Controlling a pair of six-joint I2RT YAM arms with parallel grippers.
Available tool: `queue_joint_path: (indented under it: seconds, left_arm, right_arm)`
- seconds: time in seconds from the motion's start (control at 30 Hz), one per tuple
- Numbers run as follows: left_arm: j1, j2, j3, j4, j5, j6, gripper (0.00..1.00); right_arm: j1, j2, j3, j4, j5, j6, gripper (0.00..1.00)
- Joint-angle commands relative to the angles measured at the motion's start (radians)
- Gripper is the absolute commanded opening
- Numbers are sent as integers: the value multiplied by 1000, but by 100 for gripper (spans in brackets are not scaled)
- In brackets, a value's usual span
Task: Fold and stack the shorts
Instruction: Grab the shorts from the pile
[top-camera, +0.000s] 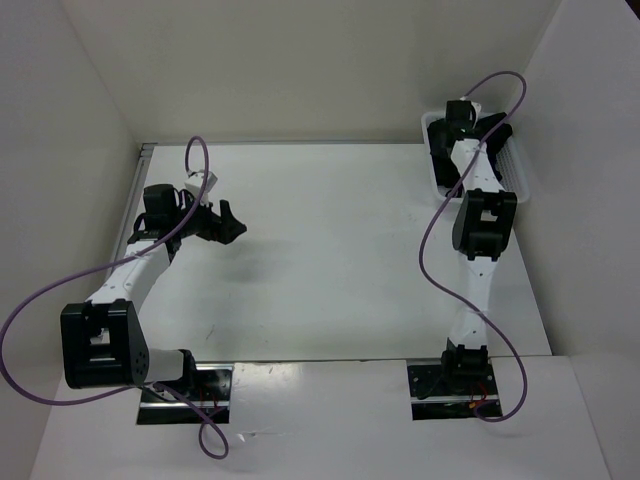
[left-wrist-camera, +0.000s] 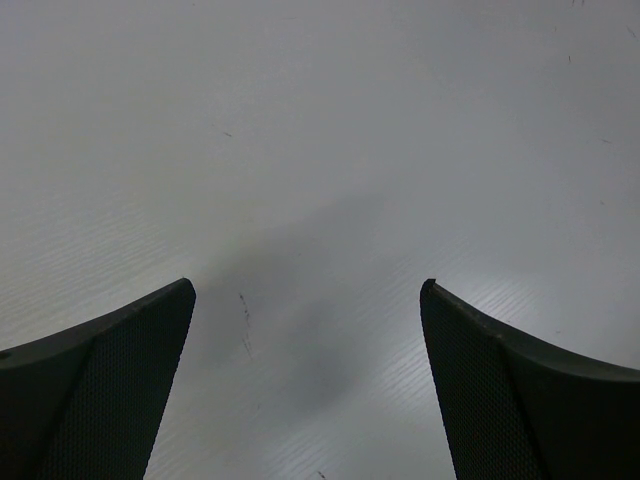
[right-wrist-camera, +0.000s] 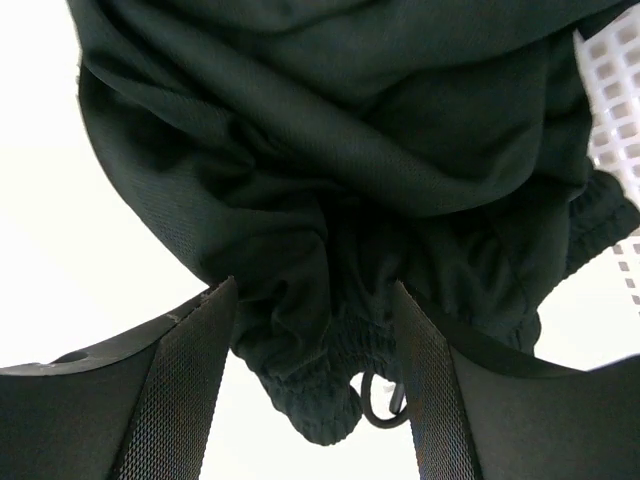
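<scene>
Bench is sitting white under both arms, with walls closing it in on three sides. Your left arm is bending out along the left edge. Your right arm is reaching up the right side into the far right corner. A white mesh basket is sitting in that corner, close to the right wall. Shorts are bunching up at the basket, its mesh showing just beside them. You can't tell whether they're resting in it or hanging clear. Your right pincer is still part open around the shorts: the gathered waistband is filling the gap between the fingers. Your left pincer is hovering over bare bench near the left edge, fingers standing wide apart and gripping nothing. Drawstring is dangling as a small loop under the waistband, just beside one finger.
</scene>
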Motion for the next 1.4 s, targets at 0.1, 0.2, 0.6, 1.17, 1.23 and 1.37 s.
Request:
queue_joint_path:
  seconds: [0.1,0.2,0.6,1.17,1.23,1.37]
  left_arm:
    - [-3,-15,-6,7,30,5,100]
    - [-3,-15,-6,7,30,5,100]
    - [-3,-25,-15,25,40,5,100]
    - [-3,-230,-160,153,38,5,100]
    - [-3,-264,-189,177,38,5,100]
    - [-3,-317,-215,212,29,5,100]
  right_arm:
    - [-8,30,-22,40,-30,-20,69]
    - [-8,30,-43,40,-54,-31,58]
    - [-8,-23,16,40,-53,-57,0]
    - [150,-404,-74,104,251,-24,0]
    - [163,-485,-115,152,275,-37,0]
    - [186,-583,-91,197,275,-86,0]
